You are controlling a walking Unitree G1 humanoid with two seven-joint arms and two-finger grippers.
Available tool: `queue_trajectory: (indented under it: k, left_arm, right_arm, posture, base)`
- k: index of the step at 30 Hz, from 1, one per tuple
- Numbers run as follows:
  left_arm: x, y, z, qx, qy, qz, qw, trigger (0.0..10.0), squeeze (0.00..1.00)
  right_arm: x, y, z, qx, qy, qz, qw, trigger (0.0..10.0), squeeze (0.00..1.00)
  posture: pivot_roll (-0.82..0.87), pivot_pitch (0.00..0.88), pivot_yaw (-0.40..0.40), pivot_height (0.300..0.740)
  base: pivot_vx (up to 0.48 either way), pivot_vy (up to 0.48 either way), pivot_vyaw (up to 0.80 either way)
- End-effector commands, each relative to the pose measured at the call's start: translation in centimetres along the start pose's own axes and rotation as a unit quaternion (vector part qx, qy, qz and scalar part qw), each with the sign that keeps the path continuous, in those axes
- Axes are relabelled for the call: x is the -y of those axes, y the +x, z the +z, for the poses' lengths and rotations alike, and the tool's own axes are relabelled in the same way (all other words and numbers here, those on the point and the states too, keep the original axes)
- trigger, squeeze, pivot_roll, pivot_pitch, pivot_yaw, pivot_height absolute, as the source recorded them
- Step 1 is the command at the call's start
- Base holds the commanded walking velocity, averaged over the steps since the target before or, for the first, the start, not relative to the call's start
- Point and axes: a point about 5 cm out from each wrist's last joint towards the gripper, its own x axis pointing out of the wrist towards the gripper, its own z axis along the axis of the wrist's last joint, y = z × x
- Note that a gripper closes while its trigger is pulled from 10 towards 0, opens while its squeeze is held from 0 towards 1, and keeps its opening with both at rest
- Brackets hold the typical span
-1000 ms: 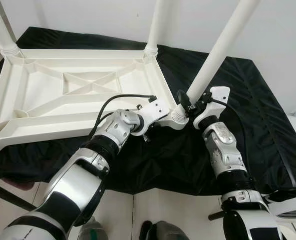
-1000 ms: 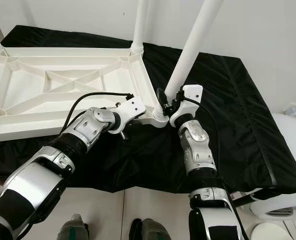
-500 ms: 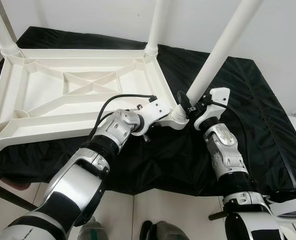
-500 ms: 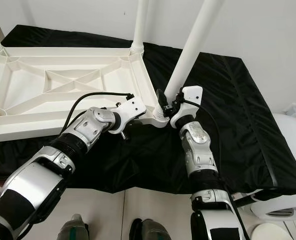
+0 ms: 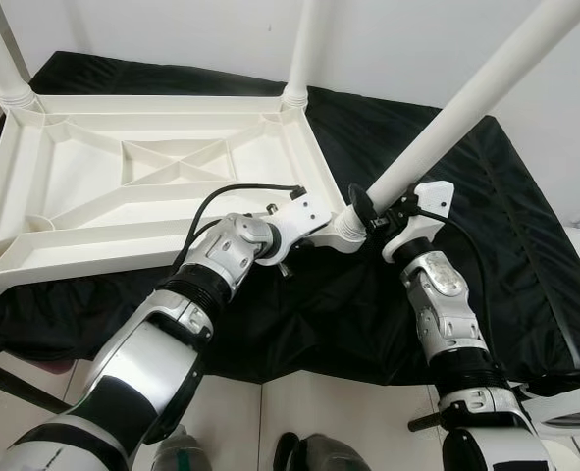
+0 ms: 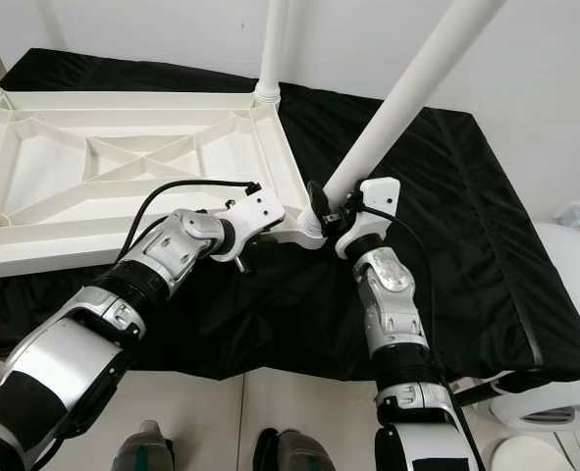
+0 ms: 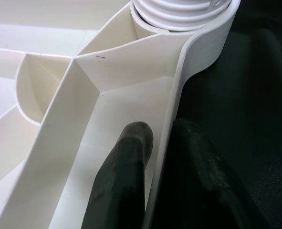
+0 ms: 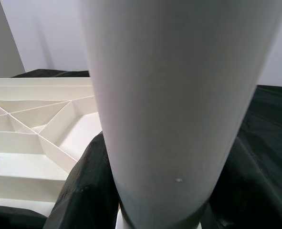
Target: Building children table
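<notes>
Table leg (image 5: 466, 113) tilted rightward, gripped by right pincer (image 5: 373, 208)

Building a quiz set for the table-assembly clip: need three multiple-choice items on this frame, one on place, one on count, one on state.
1. Where does the left pincer grip?
A. the tabletop's rim beside the near-right corner socket
B. the far-left leg
C. the black cloth

2. How many white legs rise from the upturned tabletop?
A. one
B. two
C. three, besides the one in the right pincer

3. How does the leg in the right pincer stand?
A. upright
B. tilted away to the right
C. lying flat on the black cloth

Key:
1. A: the left wrist view shows one finger inside the rim and one outside, just below the socket.
2. C: legs stand at the far-left, far-right and near-left corners.
3. B: it slants up towards the top right from the corner socket.
</notes>
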Motion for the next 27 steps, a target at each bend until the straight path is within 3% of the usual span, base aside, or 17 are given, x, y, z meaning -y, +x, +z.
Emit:
queue_trajectory:
  k: [1, 12, 19, 20, 21, 22, 23, 27]
  left_arm:
    - [-1.2, -0.8, 3.1, 0.056, 0.028, 0.03, 0.998, 10.0, 0.0]
    - [-1.2, -0.8, 3.2, 0.058, 0.029, 0.029, 0.997, 10.0, 0.0]
    - [-1.2, -0.9, 3.2, 0.059, 0.03, 0.03, 0.997, 10.0, 0.0]
    - [-1.3, -0.9, 3.2, 0.06, 0.028, 0.031, 0.997, 10.0, 0.0]
    - [-1.3, -1.0, 3.2, 0.06, 0.024, 0.031, 0.997, 10.0, 0.79]
    - [-1.3, -1.0, 3.2, 0.06, 0.024, 0.031, 0.997, 10.0, 0.79]
    - [-1.4, -1.1, 3.3, 0.067, 0.013, 0.03, 0.997, 10.0, 1.0]
    - [-1.5, -1.2, 3.4, 0.072, 0.009, 0.03, 0.997, 10.0, 1.0]
  right_arm:
    - [-0.7, -1.0, -3.7, -0.098, 0.023, 0.011, 0.995, 10.0, 0.0]
    - [-0.2, 0.8, -3.0, -0.128, 0.033, 0.012, 0.991, 10.0, 0.0]
    - [-0.4, 0.9, -2.4, -0.091, 0.028, 0.017, 0.995, 10.0, 0.0]
    - [-0.6, 0.9, -1.9, -0.066, 0.033, 0.018, 0.997, 10.0, 0.0]
    - [-0.8, 0.9, -1.3, -0.037, 0.044, 0.015, 0.998, 10.0, 0.0]
    - [-0.8, 0.9, -1.3, -0.037, 0.044, 0.015, 0.998, 10.0, 0.0]
    - [-0.8, 1.0, -0.2, 0.006, 0.059, 0.007, 0.998, 10.0, 0.0]
    - [-0.8, 1.1, 0.2, 0.019, 0.064, 0.004, 0.998, 10.0, 0.0]
  posture:
    - [0.08, 0.054, -0.102, 0.74]
    - [0.08, 0.058, -0.103, 0.74]
    - [0.09, 0.06, -0.105, 0.74]
    - [0.09, 0.06, -0.105, 0.74]
    - [0.09, 0.058, -0.103, 0.74]
    - [0.09, 0.058, -0.103, 0.74]
    - [0.09, 0.058, -0.102, 0.74]
    - [0.09, 0.058, -0.102, 0.74]
  base:
    - [0.0, 0.0, 0.0]
    - [0.0, 0.0, 0.0]
    - [0.0, 0.0, 0.0]
    - [0.0, 0.0, 0.0]
    - [0.0, 0.0, 0.0]
    - [0.0, 0.0, 0.0]
    - [0.0, 0.0, 0.0]
    - [0.0, 0.0, 0.0]
